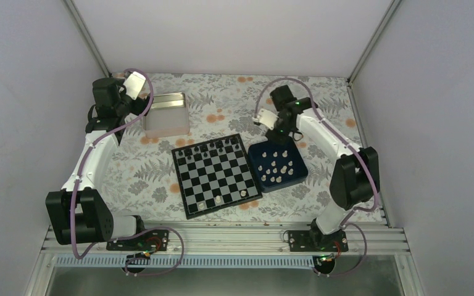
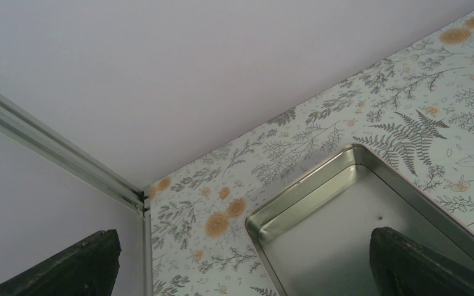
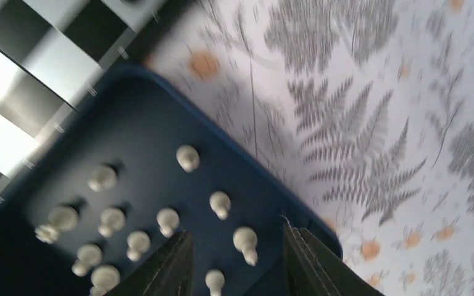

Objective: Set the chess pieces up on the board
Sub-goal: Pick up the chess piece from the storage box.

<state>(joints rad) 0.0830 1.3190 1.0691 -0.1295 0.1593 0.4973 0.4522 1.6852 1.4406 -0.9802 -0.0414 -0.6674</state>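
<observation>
Our right gripper [image 3: 237, 230] hangs narrowly parted over white chess pieces [image 3: 167, 219], upright or toppled we cannot tell, in the blue tray [image 3: 145, 111] right of the skewed board [image 1: 219, 176]; left gripper [image 2: 245, 237] gapes wide above the tin [image 2: 321, 237].

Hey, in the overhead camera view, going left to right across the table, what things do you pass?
silver tin → chessboard → dark blue tray
</observation>
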